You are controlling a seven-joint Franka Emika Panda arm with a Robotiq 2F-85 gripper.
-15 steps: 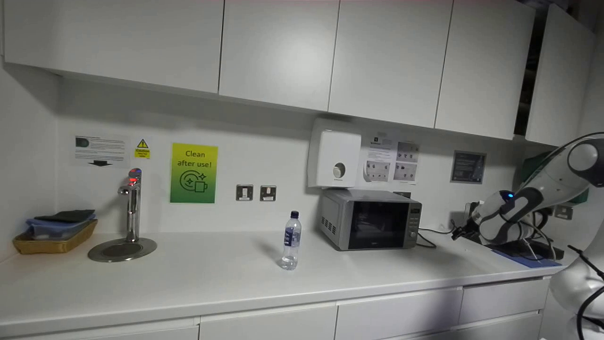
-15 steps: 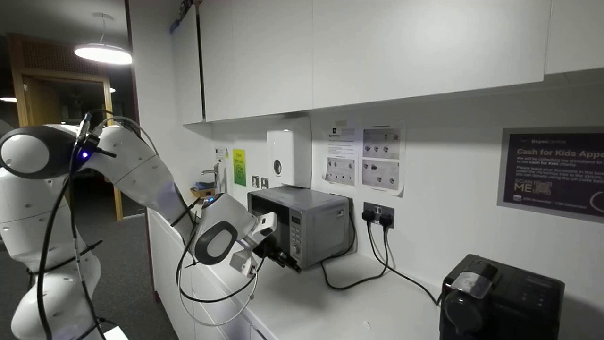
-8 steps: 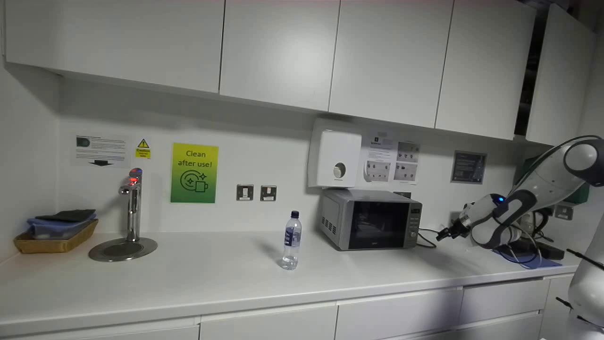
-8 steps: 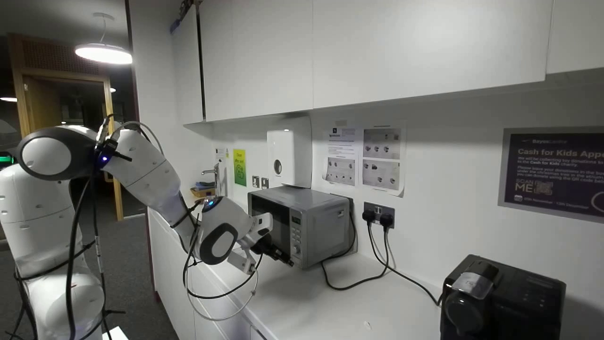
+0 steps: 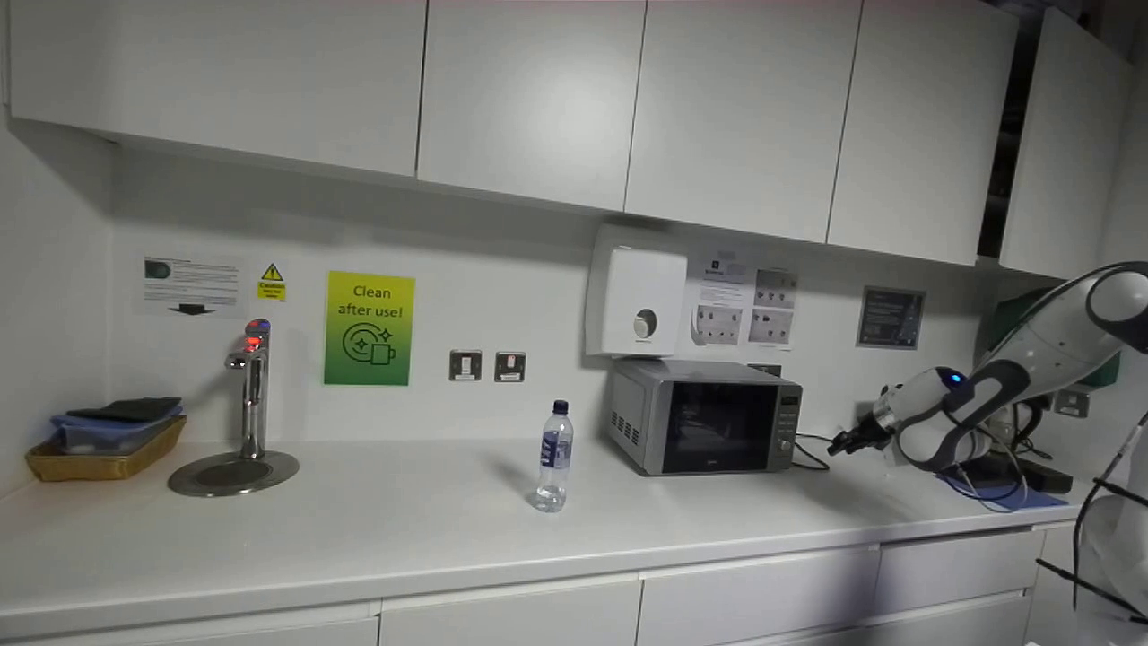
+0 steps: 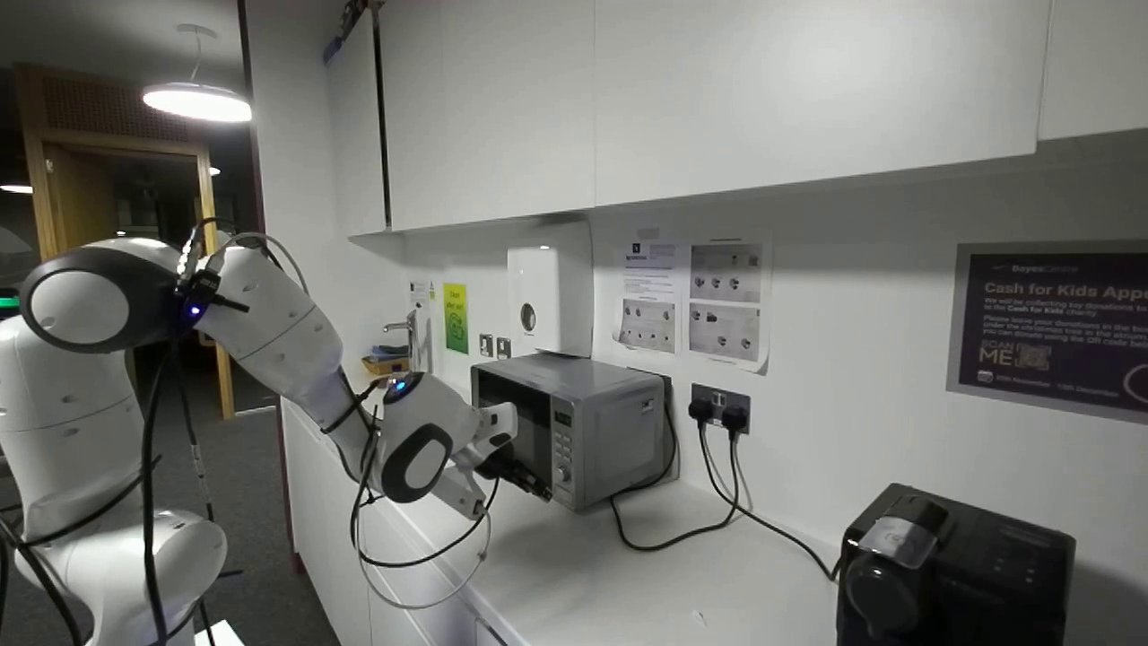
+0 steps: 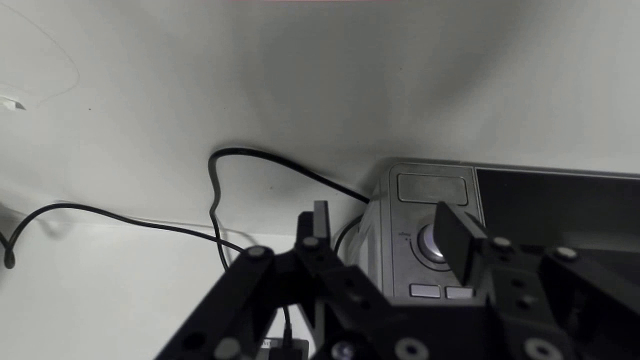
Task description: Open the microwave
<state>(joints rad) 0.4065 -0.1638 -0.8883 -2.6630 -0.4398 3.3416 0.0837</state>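
In an exterior view the microwave (image 5: 704,419), door closed, sits right of centre, with the bottle (image 5: 554,462) upright to its left and the dispenser (image 5: 637,296) above. The gripper (image 7: 382,227), jaws apart, is near its control end; in the wrist view one finger (image 7: 452,245) hides part of the knob (image 7: 430,244), and a cord (image 7: 240,151) loops at centre left. A black machine (image 6: 960,574) fills an exterior view's lower right. Open counter (image 5: 386,529) stretches from bottle to tap (image 5: 255,404) and down to its front edge.
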